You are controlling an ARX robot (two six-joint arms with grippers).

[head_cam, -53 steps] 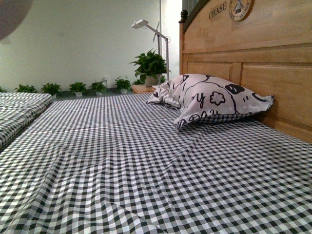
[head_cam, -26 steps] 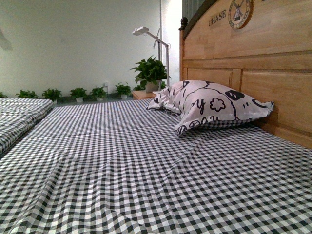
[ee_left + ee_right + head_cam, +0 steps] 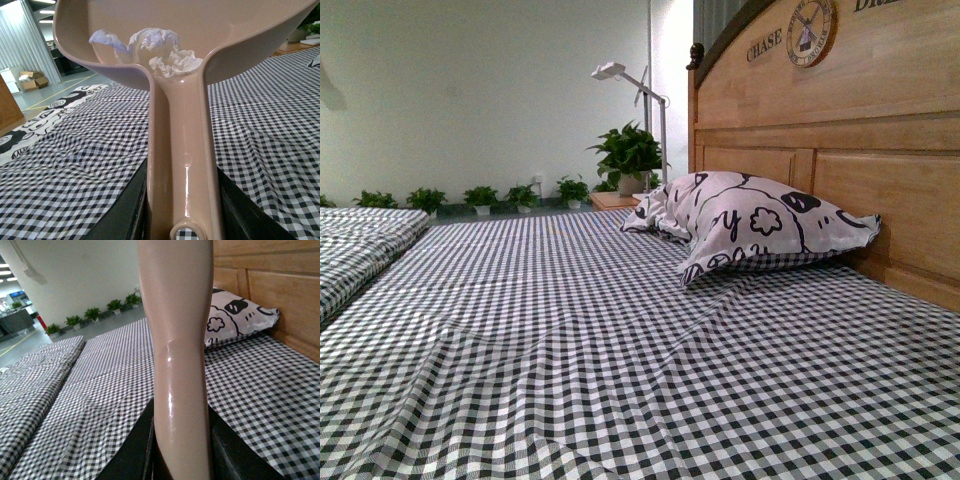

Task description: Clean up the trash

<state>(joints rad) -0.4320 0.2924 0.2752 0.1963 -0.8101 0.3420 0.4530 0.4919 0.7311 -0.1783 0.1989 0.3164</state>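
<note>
On the left arm: beige dustpan (image 3: 180, 75), handle clamped between the dark jaws of the left gripper (image 3: 182, 220), pan lifted clear above the checked bedsheet (image 3: 75, 170). Contents: the trash (image 3: 155, 50), a crumpled white tissue wad, lying inside the pan at the neck where the handle joins.

On the right arm: a second beige handle (image 3: 180, 340), upright, pinched by the right gripper (image 3: 182, 455); its working end is out of view, so the tool cannot be named.

Progress, as judged: collection done; no loose paper shows on the bed in the front view. Disposal appears left; no bin is in sight.

Surroundings: printed pillow (image 3: 750, 222) far right against the wooden headboard (image 3: 840, 130); potted plants (image 3: 480, 197) along the far wall; white lamp (image 3: 635, 85). Nothing on the sheet obstructs the arms.
</note>
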